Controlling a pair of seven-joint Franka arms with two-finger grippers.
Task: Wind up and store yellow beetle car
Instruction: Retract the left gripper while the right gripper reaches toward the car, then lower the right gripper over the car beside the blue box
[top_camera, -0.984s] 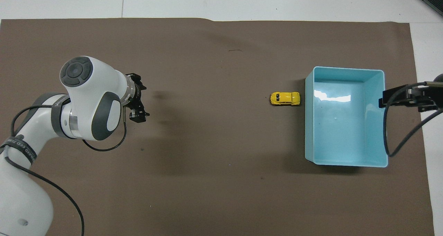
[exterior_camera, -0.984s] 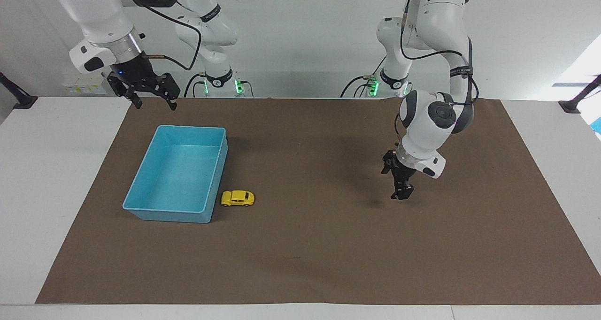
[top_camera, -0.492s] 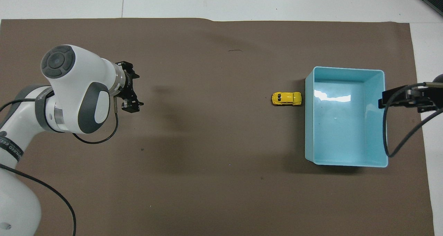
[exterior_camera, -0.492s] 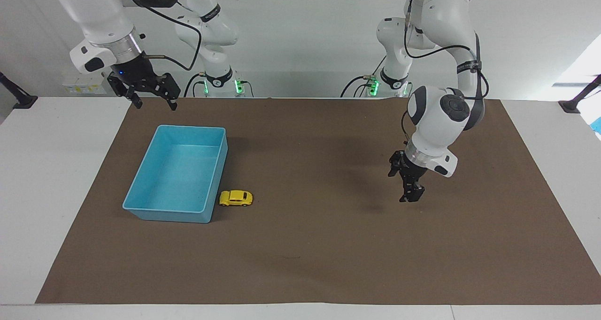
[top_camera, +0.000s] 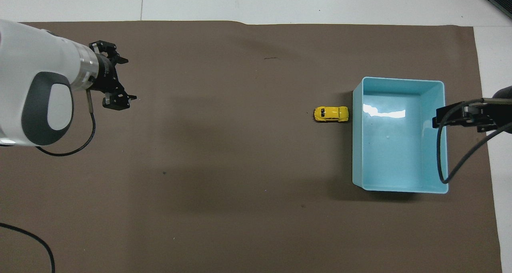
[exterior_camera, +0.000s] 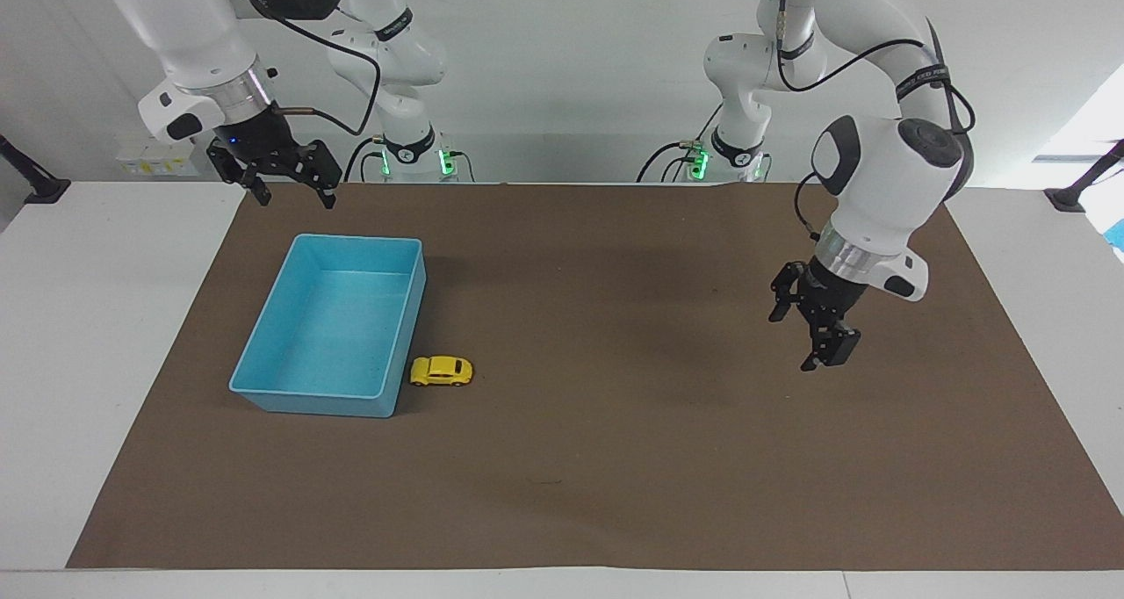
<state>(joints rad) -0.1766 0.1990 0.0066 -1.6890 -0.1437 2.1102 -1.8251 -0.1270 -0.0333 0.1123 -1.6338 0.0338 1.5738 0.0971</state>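
Observation:
The yellow beetle car [exterior_camera: 442, 371] [top_camera: 331, 114] stands on the brown mat, close against the blue tray's [exterior_camera: 356, 239] [top_camera: 402, 79] wall that faces the left arm's end, by the tray's corner farther from the robots. No gripper touches it. My left gripper [exterior_camera: 795, 340] [top_camera: 129, 79] hangs open and empty above the mat toward the left arm's end, well apart from the car. My right gripper [exterior_camera: 294, 197] hangs high and open with nothing in it, over the tray's side at the right arm's end. The tray holds nothing.
The brown mat [exterior_camera: 615, 458] covers most of the white table. A cable from the right arm's wrist [top_camera: 444, 161] loops over the tray's wall in the overhead view.
My left gripper has drawn back from the middle of the mat toward the left arm's end, still open. The car crept slightly closer to the tray. The right gripper barely shifted.

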